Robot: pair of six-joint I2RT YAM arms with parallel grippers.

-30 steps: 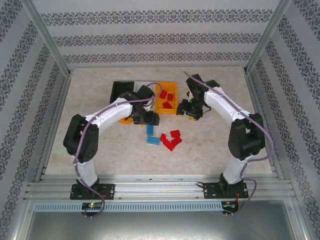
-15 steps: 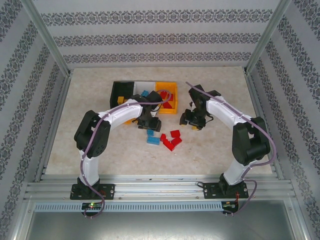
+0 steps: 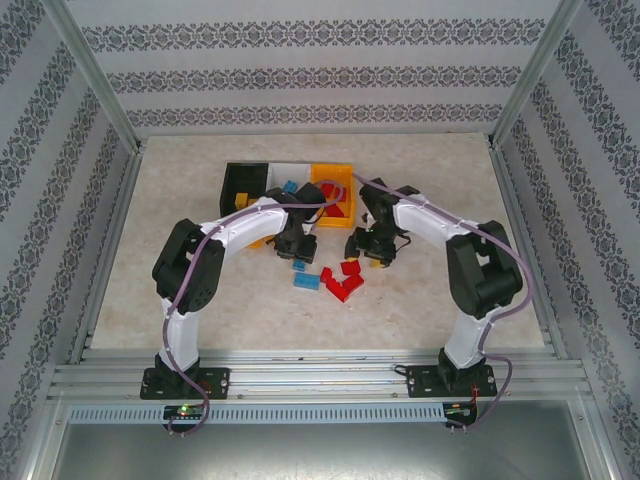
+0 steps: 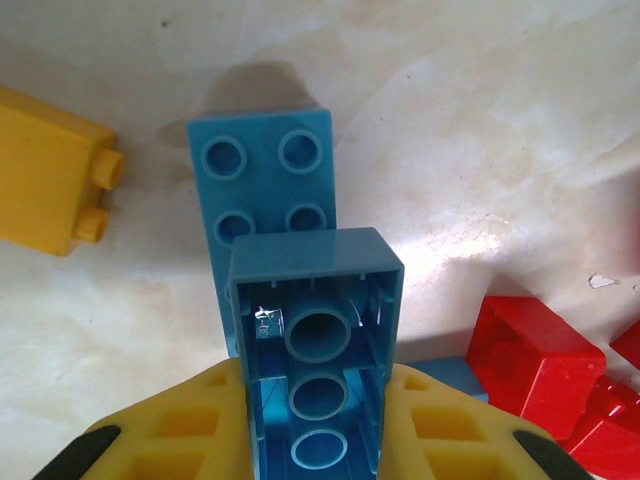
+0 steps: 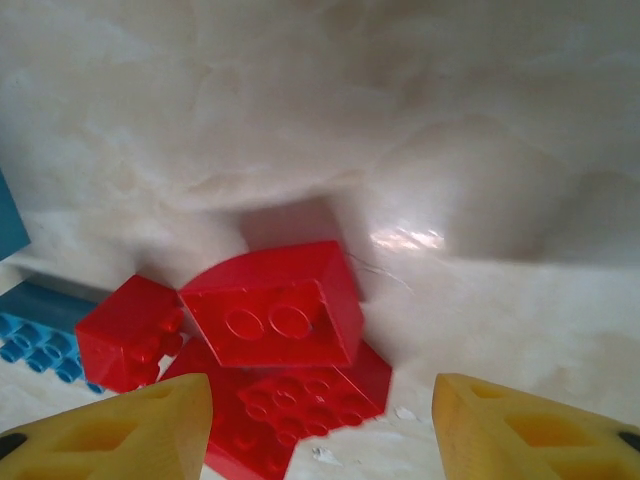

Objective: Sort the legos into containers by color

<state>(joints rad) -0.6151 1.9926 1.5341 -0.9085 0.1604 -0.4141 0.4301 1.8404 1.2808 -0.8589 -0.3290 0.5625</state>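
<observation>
My left gripper (image 4: 315,432) is clamped on a blue brick (image 4: 318,300) above a second blue brick (image 4: 262,170). I see my right gripper (image 5: 320,420), fingers apart, over the red bricks (image 5: 275,312), seemingly not touching.

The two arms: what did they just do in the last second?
The left gripper closed on a blue brick. The right gripper, open, swung from beside the orange bin toward the red bricks. The bins stayed put.

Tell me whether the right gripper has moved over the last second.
Yes. In the top view the right gripper has come nearer, from beside the orange bin toward the red legos on the table.
</observation>
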